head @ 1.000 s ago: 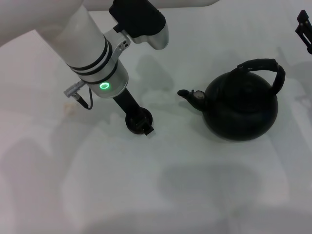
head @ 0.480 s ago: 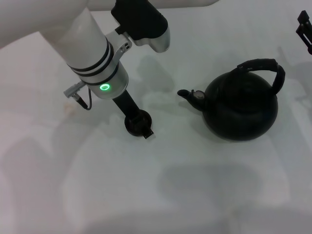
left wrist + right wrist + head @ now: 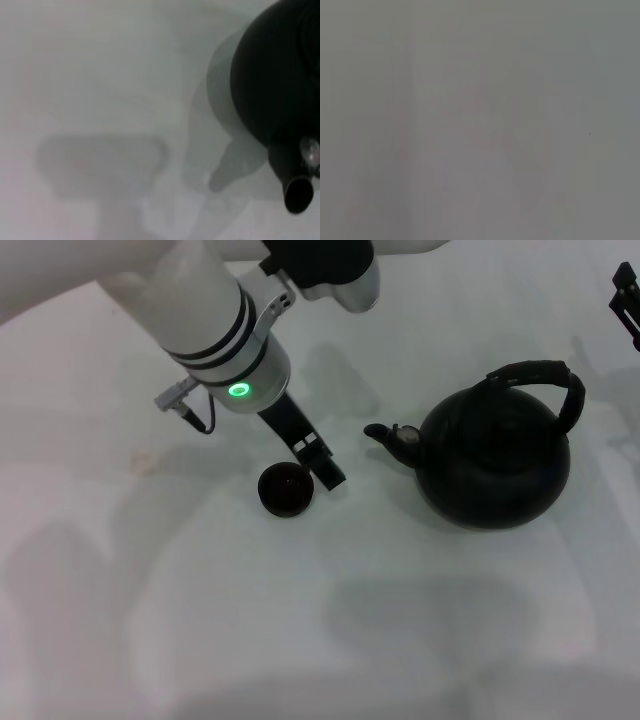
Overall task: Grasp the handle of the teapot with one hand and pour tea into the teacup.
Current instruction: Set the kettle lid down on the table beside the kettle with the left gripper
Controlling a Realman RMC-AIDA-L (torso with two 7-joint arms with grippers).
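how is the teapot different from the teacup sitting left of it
The teapot is far bigger than the teacup. The teapot has a spout and an arched handle; the teacup has neither. The left tool hangs beside the teacup, not the teapot. Both are round, black and upright on the table.

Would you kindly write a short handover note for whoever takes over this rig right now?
Left gripper: beside the teacup, on its teapot side, holding nothing.
Right gripper: parked at the far right edge.
Teapot: upright on the table, spout toward the cup, handle ungrasped.
Done: teacup stands alone on the table.
Left: grasp the handle, pour tea into the teacup.
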